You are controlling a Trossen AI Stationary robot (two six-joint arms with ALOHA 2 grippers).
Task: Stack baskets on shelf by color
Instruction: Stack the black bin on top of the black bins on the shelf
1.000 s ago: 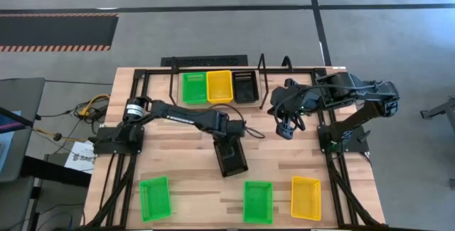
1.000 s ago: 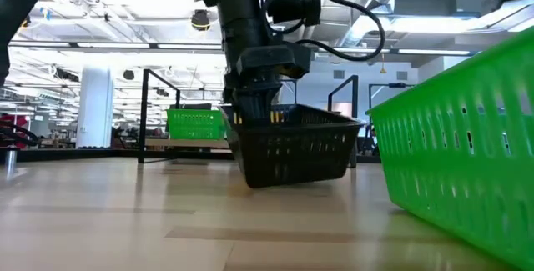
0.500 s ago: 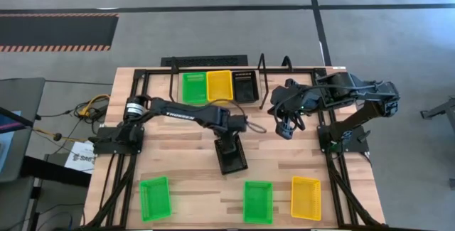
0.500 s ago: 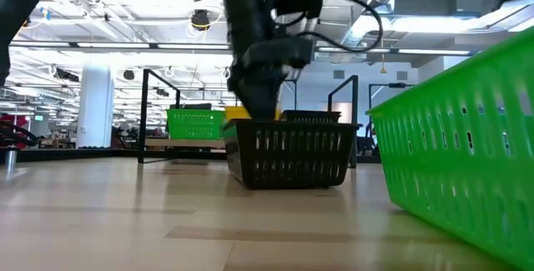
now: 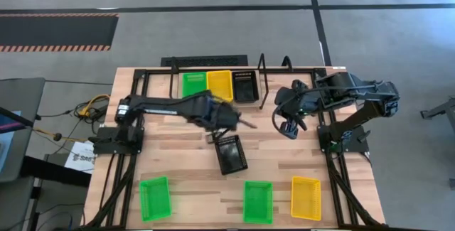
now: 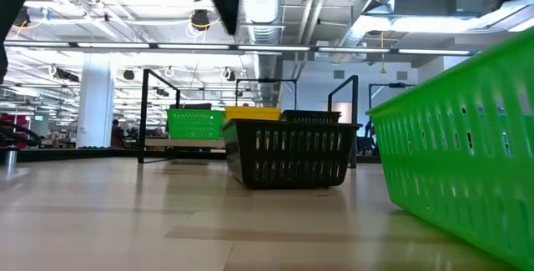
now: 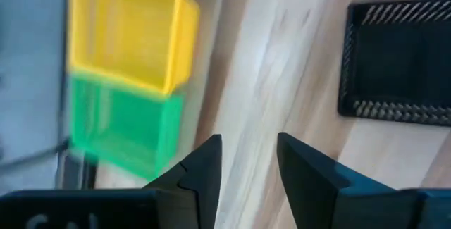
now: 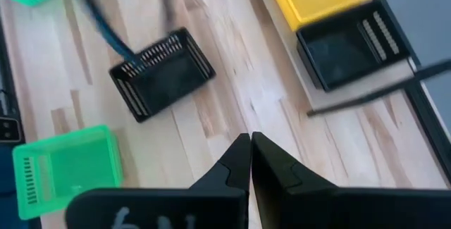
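Front row: nearest the table's front edge we see three baskets well apart from each other, a green basket at the left (image 5: 154,198), a second green basket (image 5: 258,202) and a yellow basket (image 5: 306,197).
Loose black basket (image 5: 231,153): we find it alone mid-table, resting flat on the wood, with nothing touching it.
Left gripper (image 5: 231,116): it hangs over the table between the loose black basket and the shelf, and we see its fingers (image 7: 204,169) spread apart with nothing between them.
Right gripper (image 5: 288,127): it hovers off to the right of the shelf's end loop, and we see its fingers (image 8: 239,160) pressed together, empty.
Shelf (image 5: 220,101): at the back it carries a green basket (image 5: 193,86), a yellow one (image 5: 220,85) and a black one (image 5: 245,86), side by side.
In the way: we see the shelf's upright wire loop (image 5: 262,82) standing between the shelved black basket and the right gripper.
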